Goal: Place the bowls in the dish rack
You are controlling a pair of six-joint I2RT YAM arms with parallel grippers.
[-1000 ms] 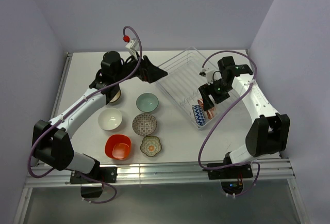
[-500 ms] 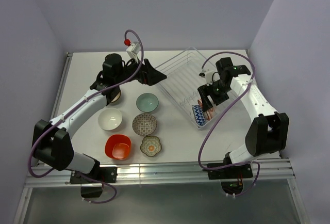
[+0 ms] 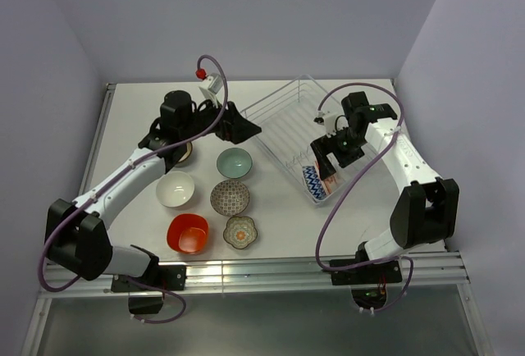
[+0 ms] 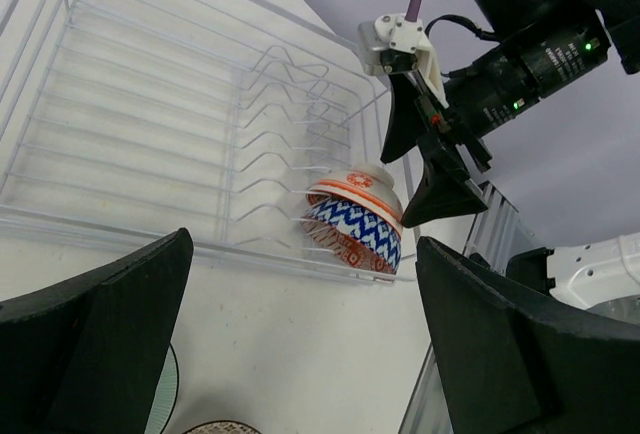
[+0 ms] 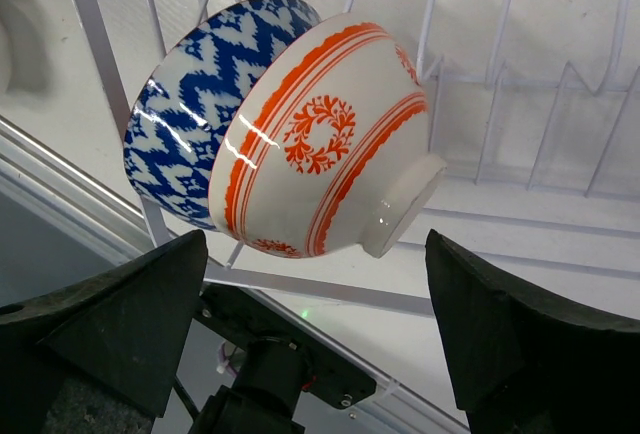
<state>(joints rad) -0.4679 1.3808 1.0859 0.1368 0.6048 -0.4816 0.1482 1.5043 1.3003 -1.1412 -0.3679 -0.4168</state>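
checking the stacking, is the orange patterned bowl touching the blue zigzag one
Touching. The right wrist view shows the orange patterned bowl leaning against the blue zigzag bowl, no gap.

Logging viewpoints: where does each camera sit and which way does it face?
Top external: above and behind the bases, looking down; left arm and right arm show.
Left wrist: faces across the dish rack toward the right arm; own open jaws below.
Right wrist: close on blue zigzag bowl and orange-patterned bowl; own jaws at corners.
Shared: all three see those bowls.
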